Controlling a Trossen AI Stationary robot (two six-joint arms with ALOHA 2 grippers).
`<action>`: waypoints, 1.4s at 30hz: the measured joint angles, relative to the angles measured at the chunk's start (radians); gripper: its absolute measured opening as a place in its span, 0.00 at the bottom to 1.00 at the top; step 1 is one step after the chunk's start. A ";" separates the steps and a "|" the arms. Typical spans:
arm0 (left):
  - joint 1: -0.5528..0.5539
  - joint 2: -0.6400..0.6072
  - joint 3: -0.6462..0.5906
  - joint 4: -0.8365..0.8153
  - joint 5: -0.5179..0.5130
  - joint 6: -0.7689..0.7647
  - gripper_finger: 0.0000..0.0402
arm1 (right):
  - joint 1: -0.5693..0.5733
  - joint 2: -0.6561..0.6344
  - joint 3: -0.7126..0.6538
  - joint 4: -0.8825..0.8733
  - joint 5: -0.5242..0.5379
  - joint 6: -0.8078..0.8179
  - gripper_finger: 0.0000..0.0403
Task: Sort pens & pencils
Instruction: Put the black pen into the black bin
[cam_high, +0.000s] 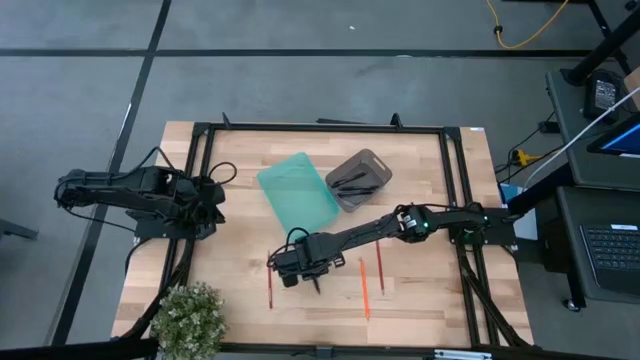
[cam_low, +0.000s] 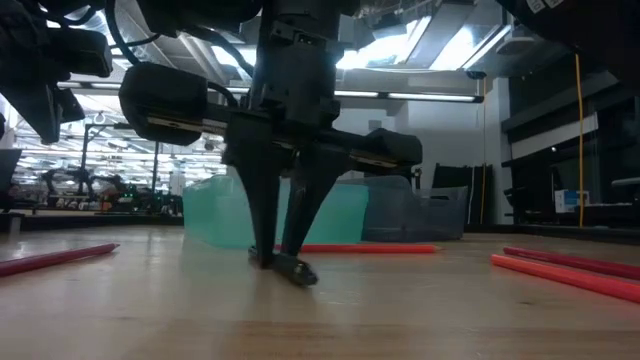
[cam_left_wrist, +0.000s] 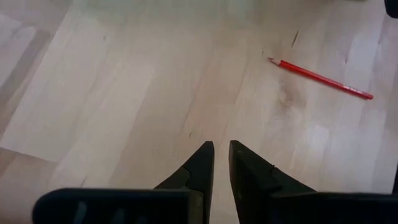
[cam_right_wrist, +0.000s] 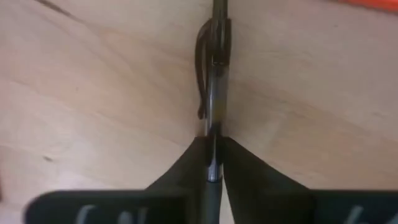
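My right gripper (cam_high: 300, 265) reaches to the table's middle and is shut on a black pen (cam_right_wrist: 214, 93) with a clip; the low view shows its fingers (cam_low: 262, 215) pointing down. Four orange-red pencils lie flat on the wood: one (cam_high: 270, 288) left of the gripper, two (cam_high: 364, 290) (cam_high: 380, 275) to its right, one beyond it. More black pens (cam_high: 352, 180) lie inside the grey bin. My left gripper (cam_left_wrist: 221, 152) waits near the left edge, fingers almost together, holding nothing, with a pencil (cam_left_wrist: 320, 79) ahead of it. My right gripper pinches the black pen's barrel (cam_right_wrist: 214, 140), just behind the clip, between its two fingertips. The fingers come from above, pointing down. The pen's free end (cam_low: 297, 271) lies on the table and sticks out toward the near edge (cam_high: 316, 284).
A teal bin (cam_high: 298, 192) and a grey bin (cam_high: 358, 180) stand side by side on the far half of the table. A potted plant (cam_high: 190, 318) sits at the near left corner. A black frame (cam_high: 320, 128) borders the table.
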 joint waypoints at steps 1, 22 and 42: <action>0.000 0.000 0.000 0.000 0.001 -0.004 0.11 | 0.000 0.000 0.000 -0.002 0.000 -0.013 0.09; 0.000 0.000 0.000 0.004 0.035 -0.090 0.11 | 0.060 -0.013 0.011 -0.069 0.046 -0.144 0.07; 0.000 0.000 0.000 0.041 0.090 -0.168 0.11 | 0.099 -0.237 0.005 -0.347 0.192 -0.118 0.06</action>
